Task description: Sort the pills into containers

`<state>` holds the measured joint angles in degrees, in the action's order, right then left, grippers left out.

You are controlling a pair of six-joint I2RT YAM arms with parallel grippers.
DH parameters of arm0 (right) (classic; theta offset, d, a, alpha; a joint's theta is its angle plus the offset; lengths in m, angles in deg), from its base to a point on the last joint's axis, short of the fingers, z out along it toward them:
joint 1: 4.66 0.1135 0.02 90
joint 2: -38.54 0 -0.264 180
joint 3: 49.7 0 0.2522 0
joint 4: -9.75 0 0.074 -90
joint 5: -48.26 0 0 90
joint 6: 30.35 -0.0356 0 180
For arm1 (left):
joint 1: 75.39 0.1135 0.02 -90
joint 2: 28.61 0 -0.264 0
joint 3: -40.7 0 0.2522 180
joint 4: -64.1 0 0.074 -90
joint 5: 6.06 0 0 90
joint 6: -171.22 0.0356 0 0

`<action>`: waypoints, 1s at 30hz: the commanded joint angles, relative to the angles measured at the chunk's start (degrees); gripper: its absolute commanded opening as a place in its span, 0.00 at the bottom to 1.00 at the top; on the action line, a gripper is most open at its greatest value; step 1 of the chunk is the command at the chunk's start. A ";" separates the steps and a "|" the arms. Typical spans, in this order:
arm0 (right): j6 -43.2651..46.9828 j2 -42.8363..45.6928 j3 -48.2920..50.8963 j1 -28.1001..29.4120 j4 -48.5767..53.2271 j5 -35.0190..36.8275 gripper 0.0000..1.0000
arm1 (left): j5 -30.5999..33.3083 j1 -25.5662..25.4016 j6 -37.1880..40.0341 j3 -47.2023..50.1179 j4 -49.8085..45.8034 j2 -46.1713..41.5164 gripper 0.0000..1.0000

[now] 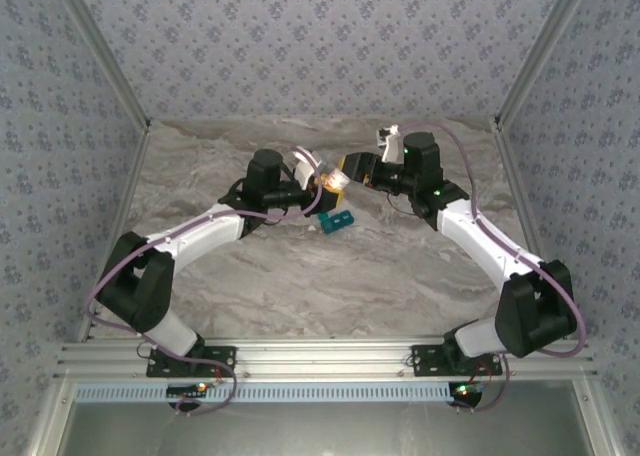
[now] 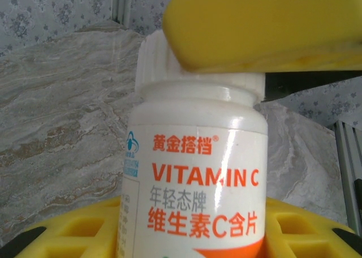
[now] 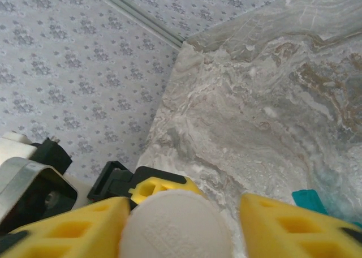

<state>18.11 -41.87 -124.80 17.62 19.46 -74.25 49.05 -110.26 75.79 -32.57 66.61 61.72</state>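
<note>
If the right gripper [image 1: 352, 168] pulls or turns the cap [image 2: 153, 60] with a weak hold, the fingers may slide off the ribbed rim and the bottle [image 2: 195, 173] would stay closed. A hard twist could instead turn the whole bottle inside the left gripper [image 1: 316, 184]. If the cap comes off suddenly, pills may fall on the table [image 1: 300, 276] beside the pill box [image 1: 335, 219] and not into its compartments. The left gripper is clamped on the lower body of the bottle. The right one has a finger on each side of the cap, but it cannot be told whether they already press it. Both arms reach forward from the bottom corners of the top view, bend inward and meet nose to nose at the upper centre. The pill box lies on the table just below this meeting point, with nothing holding it.
</note>
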 commanded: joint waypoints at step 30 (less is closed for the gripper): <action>5.94 1.83 8.93 -5.96 -17.86 -10.40 0.54 | -5.98 1.29 -8.03 1.63 11.02 -0.20 0.00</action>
<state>24.23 -40.62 -116.80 12.99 1.43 -87.50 43.91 -110.24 68.67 -30.69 73.76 61.83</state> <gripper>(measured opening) 0.509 0.445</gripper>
